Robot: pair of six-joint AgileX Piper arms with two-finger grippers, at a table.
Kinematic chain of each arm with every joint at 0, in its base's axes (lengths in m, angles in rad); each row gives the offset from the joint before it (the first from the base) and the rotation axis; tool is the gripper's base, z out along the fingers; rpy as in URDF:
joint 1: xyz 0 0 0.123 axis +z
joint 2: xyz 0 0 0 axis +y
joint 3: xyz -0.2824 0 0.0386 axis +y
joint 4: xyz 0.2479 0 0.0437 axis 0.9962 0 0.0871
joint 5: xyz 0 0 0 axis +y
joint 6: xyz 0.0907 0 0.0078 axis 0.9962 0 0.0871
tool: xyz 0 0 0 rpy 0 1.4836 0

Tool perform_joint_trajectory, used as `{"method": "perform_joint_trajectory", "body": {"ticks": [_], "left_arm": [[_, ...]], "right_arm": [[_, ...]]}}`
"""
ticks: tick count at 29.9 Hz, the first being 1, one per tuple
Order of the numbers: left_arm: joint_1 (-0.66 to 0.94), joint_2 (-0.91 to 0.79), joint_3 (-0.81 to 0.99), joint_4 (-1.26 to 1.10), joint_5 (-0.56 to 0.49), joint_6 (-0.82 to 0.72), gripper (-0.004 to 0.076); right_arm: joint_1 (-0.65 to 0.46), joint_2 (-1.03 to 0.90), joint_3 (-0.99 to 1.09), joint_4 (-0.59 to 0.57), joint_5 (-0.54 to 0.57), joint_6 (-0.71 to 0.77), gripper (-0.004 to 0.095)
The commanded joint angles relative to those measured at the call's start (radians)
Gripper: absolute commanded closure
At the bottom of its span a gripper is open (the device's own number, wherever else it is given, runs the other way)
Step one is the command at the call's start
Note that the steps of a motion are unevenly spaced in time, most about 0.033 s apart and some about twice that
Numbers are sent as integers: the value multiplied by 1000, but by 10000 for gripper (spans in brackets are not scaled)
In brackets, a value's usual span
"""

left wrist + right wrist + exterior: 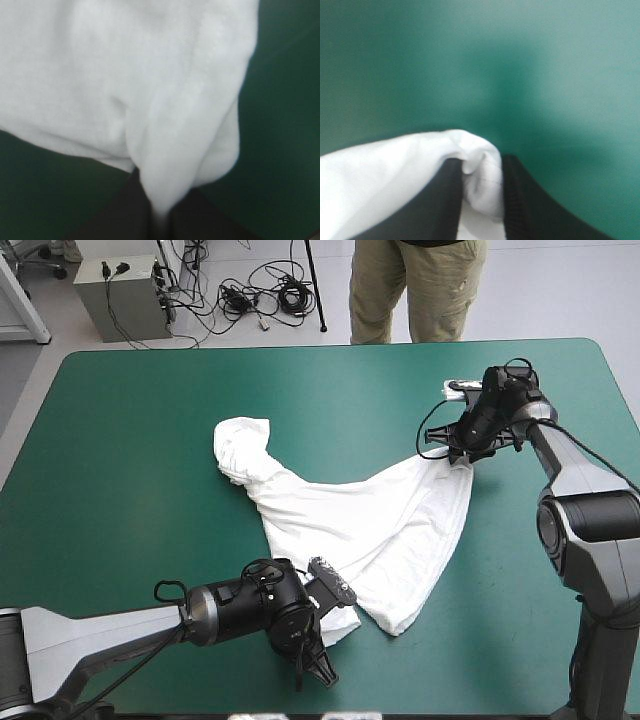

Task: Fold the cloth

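Left tool (160,220) pinches a T-shirt (350,520) corner and right tool is closing on another; it spans diagonally between them, left end nearer the worktop's front edge.

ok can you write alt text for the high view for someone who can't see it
A white T-shirt lies stretched across a teal-green table between two black robot grippers. The right gripper is closing on one corner toward the far right; the left gripper pinches the near edge. The shirt's far-left end is bunched up.
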Motion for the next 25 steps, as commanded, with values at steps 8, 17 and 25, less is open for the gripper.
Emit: {"method": "perform_joint_trajectory", "body": {"ticks": [8, 17, 25], "left_arm": [[122, -82, -132, 146, 66, -81, 733], [433, -195, -489, 253, 108, 56, 733], [558, -202, -875, 275, 118, 213, 733]], "right_arm": [[22, -81, -37, 56, 62, -20, 925], [22, -377, -95, 63, 76, -42, 925], [22, -606, -213, 182, 78, -111, 925]]}}
